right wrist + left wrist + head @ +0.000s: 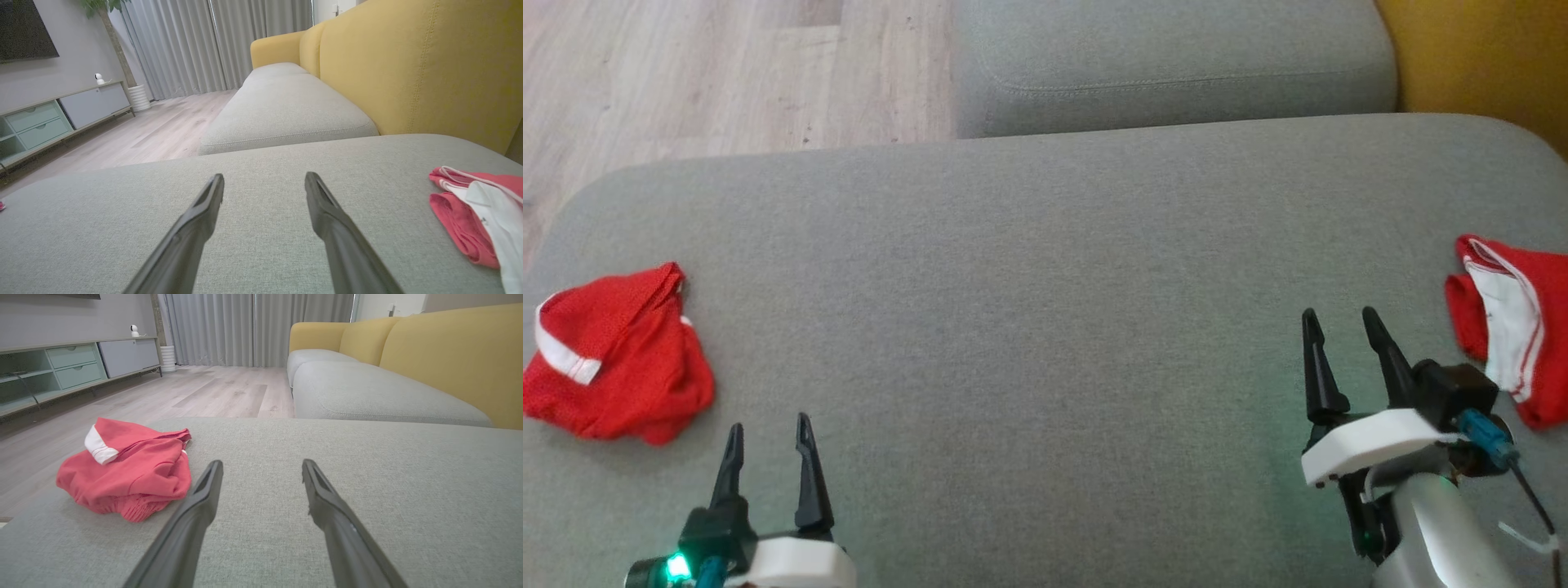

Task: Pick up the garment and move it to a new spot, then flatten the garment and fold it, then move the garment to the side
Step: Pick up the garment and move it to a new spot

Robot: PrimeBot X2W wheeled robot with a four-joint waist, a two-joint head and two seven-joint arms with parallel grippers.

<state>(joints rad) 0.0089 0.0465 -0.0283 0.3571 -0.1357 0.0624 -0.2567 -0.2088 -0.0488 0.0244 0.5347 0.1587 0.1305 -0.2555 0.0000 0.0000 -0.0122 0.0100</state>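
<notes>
Red garment (613, 359), crumpled, white band showing: lies far left on grey sofa cushion (1045, 261), near its edge. Red-and-white garment (1511, 327): far right of same cushion. Left claw (769, 425): spread wide, holds nothing, near crumpled heap, not touching. Right claw (1339, 314): spread wide, holds nothing, just beside red-and-white piece, apart. Yellow sofa back (1478, 57) beyond.
</notes>
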